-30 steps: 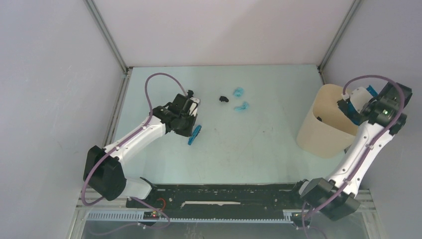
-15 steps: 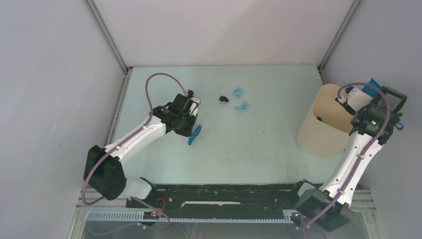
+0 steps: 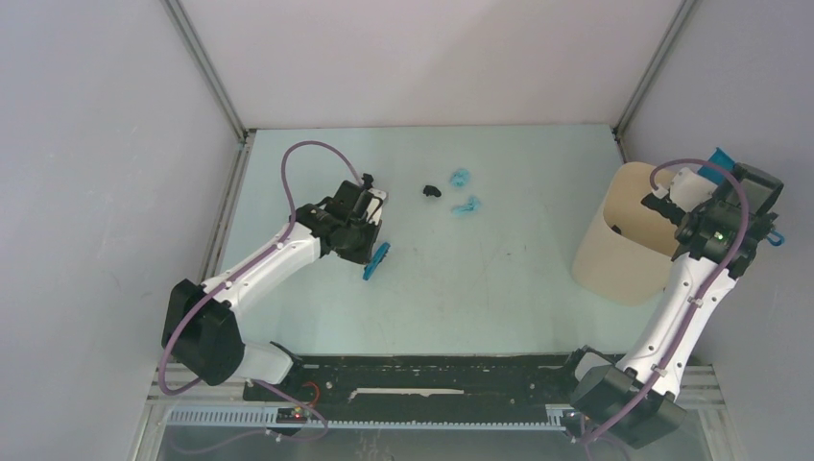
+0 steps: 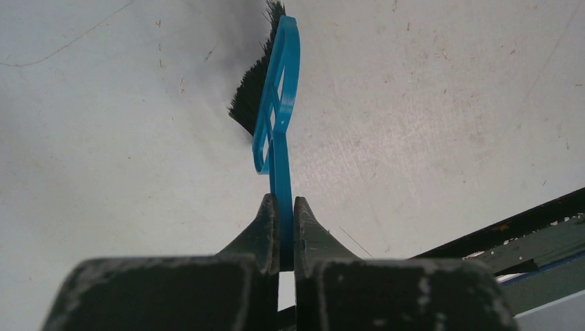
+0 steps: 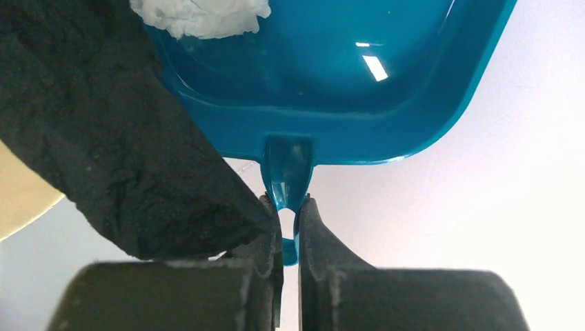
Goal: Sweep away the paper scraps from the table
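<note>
1. left gripper [image 4: 281,207]: jaws clamped on the thin handle of the blue hand brush [image 3: 376,259]. the head points away from the wrist, with dark bristles on 1 side, low over the table [image 3: 461,288]. whether the bristles touch it cannot be told.
2. brush axis, top view: runs roughly near to far and leans a little right, so the head points loosely towards the scraps.
3. the paper scraps [image 3: 462,177]: 3 pieces on the table, farther from the bases than the brush and to its right. there is 1 black lump, 1 light blue lump just right of it and 1 light blue strip nearer in, all close together.
4. key relation: the left arm is clearly the nearer one. judgement: the brush must travel out and right, get behind the cluster, then drag it back.
5. beige bin [image 3: 624,240]: stands on the table's right side, well apart from the scraps.
6. right gripper [image 5: 290,207]: jaws pinched on the handle tab of the blue dustpan [image 5: 345,83], held up by the bin's far right rim. 1 white lump [image 5: 207,14] lies in the pan.
7. judgement: the pan is too far off to receive a sweep yet.
</note>
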`<state>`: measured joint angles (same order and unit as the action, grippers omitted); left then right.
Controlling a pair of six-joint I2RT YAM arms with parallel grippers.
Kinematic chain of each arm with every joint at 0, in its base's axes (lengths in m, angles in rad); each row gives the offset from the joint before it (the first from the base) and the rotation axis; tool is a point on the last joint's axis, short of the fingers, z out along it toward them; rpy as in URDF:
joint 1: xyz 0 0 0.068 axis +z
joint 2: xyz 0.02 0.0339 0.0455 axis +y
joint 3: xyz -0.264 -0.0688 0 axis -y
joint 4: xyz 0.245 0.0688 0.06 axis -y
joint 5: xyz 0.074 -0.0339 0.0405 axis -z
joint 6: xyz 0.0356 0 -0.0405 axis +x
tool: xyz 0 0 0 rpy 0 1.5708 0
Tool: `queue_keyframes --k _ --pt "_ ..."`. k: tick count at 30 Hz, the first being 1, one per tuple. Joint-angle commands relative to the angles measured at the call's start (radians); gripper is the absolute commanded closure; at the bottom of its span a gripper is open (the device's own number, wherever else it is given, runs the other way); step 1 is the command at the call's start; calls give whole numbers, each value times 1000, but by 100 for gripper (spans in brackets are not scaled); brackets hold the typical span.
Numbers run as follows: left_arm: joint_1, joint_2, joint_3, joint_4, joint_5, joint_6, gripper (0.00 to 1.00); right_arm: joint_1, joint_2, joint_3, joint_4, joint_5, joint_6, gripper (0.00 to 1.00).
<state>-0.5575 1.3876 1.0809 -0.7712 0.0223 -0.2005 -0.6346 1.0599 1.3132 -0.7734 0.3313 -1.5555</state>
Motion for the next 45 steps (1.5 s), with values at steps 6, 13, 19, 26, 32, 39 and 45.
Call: queue_keyframes --k 6,13,19,26,32,39,45 --pt "4 31 11 -38 36 13 100 10 -26 -17 35 29 -70 100" --pt "4 37 12 -37 45 13 100 34 -81 -140 233 51 -282 100" --pt "4 33 10 -37 42 13 100 79 -69 -141 225 90 -284 100" --pt "5 34 11 -37 39 15 100 82 -74 -130 210 49 -231 100" --pt "4 43 15 -37 42 14 100 99 -28 110 5 -91 1 100" --pt "4 57 36 -30 43 5 100 236 68 405 -332 -262 310 100" --pt "5 41 109 -37 41 -12 100 504 55 395 -409 -295 495 100"
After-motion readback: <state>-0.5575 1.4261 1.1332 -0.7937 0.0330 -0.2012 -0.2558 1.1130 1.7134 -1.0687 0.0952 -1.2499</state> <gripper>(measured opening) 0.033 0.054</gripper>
